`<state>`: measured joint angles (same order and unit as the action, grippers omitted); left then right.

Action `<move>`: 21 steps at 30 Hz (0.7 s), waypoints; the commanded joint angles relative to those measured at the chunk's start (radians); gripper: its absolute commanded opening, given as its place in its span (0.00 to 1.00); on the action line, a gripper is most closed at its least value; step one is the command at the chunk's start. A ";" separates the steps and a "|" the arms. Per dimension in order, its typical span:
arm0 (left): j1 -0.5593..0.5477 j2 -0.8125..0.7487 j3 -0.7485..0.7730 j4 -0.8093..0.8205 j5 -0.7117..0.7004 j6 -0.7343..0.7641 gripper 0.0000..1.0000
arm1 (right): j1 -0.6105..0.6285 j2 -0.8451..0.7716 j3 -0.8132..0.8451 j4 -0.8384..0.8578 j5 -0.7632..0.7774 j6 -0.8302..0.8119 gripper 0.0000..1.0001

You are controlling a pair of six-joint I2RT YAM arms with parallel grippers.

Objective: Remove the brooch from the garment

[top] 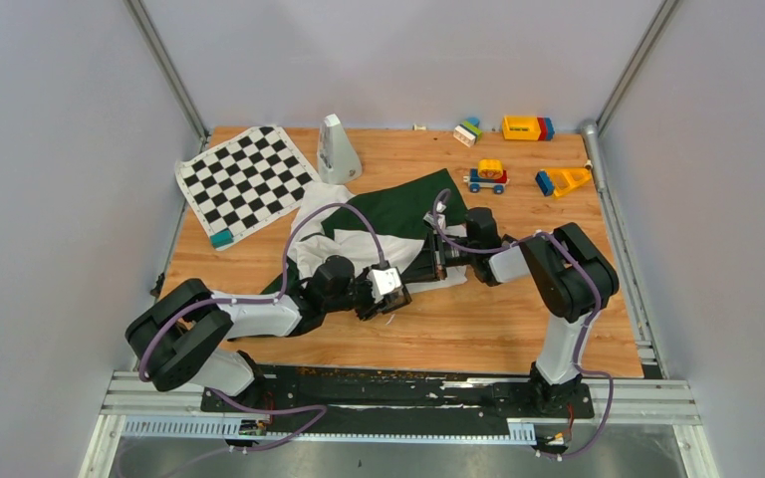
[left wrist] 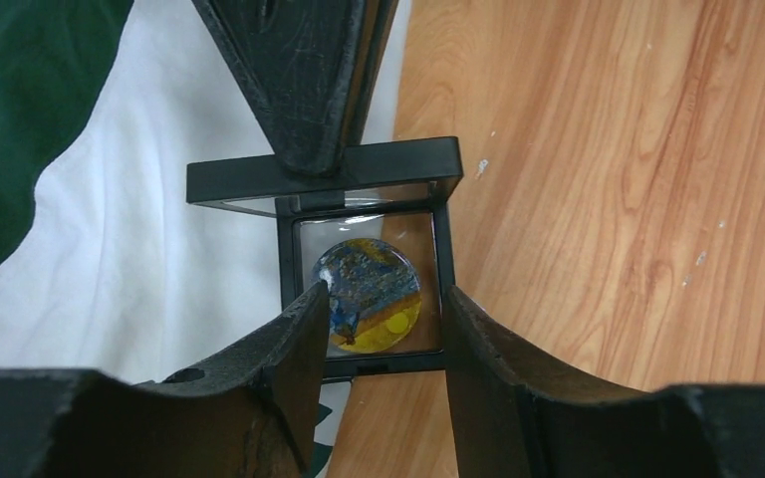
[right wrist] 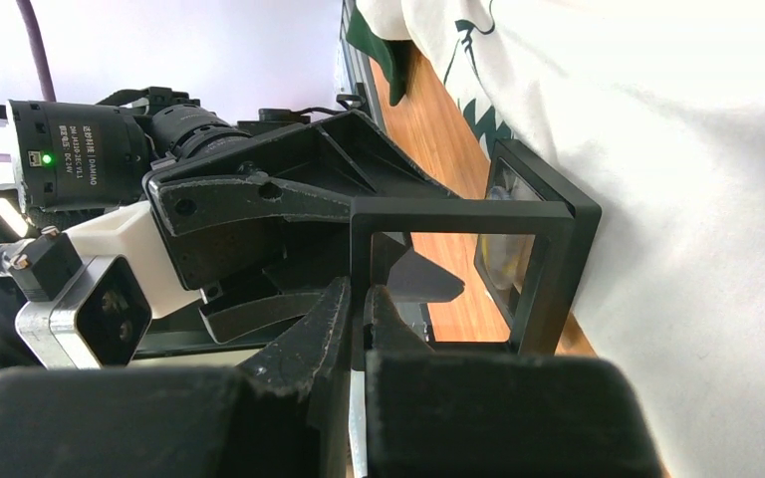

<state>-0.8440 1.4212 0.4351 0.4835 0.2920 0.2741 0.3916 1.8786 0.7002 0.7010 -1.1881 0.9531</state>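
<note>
Down at the bottom of my left wrist view, my left gripper (left wrist: 383, 299) is spread, one black finger on each side of the brooch (left wrist: 371, 291), nothing pinched between them. The brooch is a small round piece, blue with yellow-gold patches, dead centre of that frame. It's sitting inside the lower half of an opened black frame case (left wrist: 444, 249), behind the clear film, so it's off the garment (left wrist: 129, 249). My left-hand finger overlaps the brooch's lower left edge in that view, and I can't tell if it's actually touching anything.

The case itself straddles the cloth edge: its left part is over the white fabric, its right part over the bare wooden table (left wrist: 608, 199). A dark green sleeve fills the upper left corner.

My right gripper (right wrist: 359, 299) comes in from the top of the left wrist frame, and in its own camera the fingers are pressed together on the thin near bar of the case's lifted lid, holding it tilted up and open. White shirt with bits of black print fills the right side of that view.

From the overhead camera both grippers meet mid-frame at the shirt's lower edge. A chequered mat (top: 244, 179) is at upper left, and some toys (top: 523, 126) are at upper right, well apart from it all.
</note>
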 commanded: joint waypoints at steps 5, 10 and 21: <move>-0.006 -0.088 -0.032 0.086 0.071 -0.016 0.56 | -0.024 -0.020 -0.010 0.015 -0.015 -0.023 0.00; -0.005 -0.203 -0.106 0.170 -0.039 -0.109 0.71 | -0.049 -0.040 -0.012 -0.059 0.003 -0.061 0.00; 0.177 -0.194 -0.049 0.069 -0.072 -0.492 0.76 | -0.057 -0.199 0.034 -0.547 0.216 -0.321 0.00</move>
<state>-0.7124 1.2171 0.3183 0.6113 0.2184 -0.0845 0.3370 1.7493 0.7017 0.3595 -1.0775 0.7620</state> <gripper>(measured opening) 0.751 0.041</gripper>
